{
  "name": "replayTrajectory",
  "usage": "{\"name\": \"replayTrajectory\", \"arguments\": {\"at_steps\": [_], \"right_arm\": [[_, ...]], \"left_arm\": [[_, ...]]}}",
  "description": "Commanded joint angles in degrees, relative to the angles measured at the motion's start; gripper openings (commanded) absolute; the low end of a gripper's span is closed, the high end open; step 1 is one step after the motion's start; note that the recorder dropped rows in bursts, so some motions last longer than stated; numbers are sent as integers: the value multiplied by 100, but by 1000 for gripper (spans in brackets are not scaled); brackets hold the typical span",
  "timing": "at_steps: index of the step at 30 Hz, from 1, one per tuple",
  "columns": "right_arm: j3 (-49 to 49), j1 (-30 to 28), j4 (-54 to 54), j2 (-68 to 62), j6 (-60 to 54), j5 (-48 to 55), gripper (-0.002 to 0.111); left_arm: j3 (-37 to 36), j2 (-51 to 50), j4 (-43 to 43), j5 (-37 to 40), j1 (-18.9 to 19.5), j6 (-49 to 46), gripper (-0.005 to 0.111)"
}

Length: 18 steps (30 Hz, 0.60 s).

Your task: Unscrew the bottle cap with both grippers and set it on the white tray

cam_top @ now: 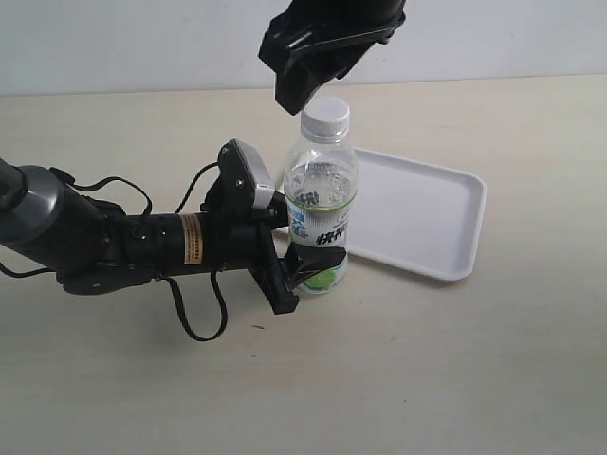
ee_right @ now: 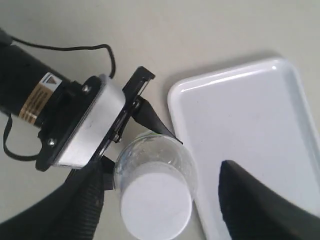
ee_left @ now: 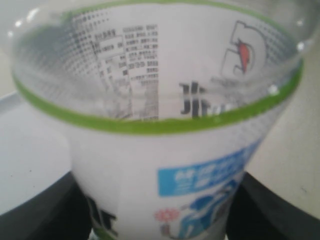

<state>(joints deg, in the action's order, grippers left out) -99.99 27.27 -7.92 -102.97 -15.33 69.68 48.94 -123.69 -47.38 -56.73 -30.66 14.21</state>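
The clear bottle (cam_top: 321,194) stands upright on the table, just left of the white tray (cam_top: 432,223). Its white cap (cam_top: 325,114) sits on the neck. My left gripper (cam_top: 305,270) reaches in from the left and is shut on the bottle's lower labelled part. In the left wrist view the bottle (ee_left: 160,150) fills the frame between two black fingers (ee_left: 40,212). My right gripper (cam_top: 311,83) hangs open just above the cap. Seen from its wrist, the cap (ee_right: 156,205) lies between the spread fingers (ee_right: 75,210) without touching them, and the tray (ee_right: 250,125) is beside it.
The left arm's grey body with orange label (cam_top: 193,239) and its black cables (cam_top: 194,313) lie across the table's left side. A silver wrist camera (cam_top: 248,171) sits close to the bottle's shoulder. A pale wall rises behind the table.
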Motion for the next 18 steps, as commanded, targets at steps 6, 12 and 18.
{"name": "replayTrajectory", "arguments": {"at_steps": [6, 12, 18], "right_arm": [[-42, 0, 65, 17, 1273, 28, 65], [-42, 0, 65, -49, 1624, 28, 73], [-42, 0, 76, -64, 1694, 28, 73]], "left_arm": [[-11, 1, -39, 110, -20, 39, 0], [-11, 1, -39, 110, -20, 83, 0], [-11, 1, -85, 110, -20, 105, 0]]}}
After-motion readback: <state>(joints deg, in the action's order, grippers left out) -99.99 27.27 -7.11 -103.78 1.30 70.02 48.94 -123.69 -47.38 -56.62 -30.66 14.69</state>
